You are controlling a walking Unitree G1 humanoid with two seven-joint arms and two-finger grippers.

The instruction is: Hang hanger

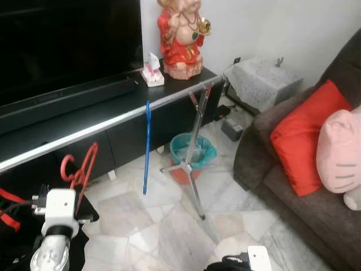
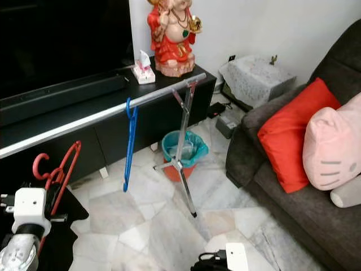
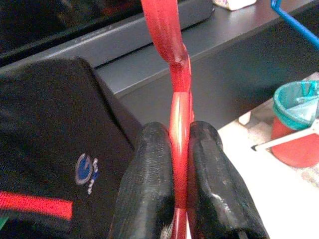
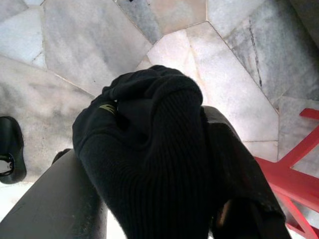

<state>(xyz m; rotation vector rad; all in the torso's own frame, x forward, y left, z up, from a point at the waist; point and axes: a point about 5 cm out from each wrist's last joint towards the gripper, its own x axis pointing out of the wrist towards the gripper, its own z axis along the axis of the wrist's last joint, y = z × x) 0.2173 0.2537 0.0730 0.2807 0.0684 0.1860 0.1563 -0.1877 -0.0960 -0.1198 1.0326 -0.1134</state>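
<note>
hanging off the silver rail (image 1: 107, 123) near its stand end: blue hanger (image 1: 146, 148). gripping the red hanger (image 1: 80, 170) below the rail's near end, left gripper (image 3: 180, 174) pinched tight on its neck. probably needing a lift, hook tipped over the bar. right gripper (image 4: 149, 164) clutching black cloth (image 4: 144, 144).

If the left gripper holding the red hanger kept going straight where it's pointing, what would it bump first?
Probably the black TV cabinet. The left gripper, its fingers shut on the red hanger, points toward the cabinet's front, below the silver rail. Depth is hard to judge.
</note>
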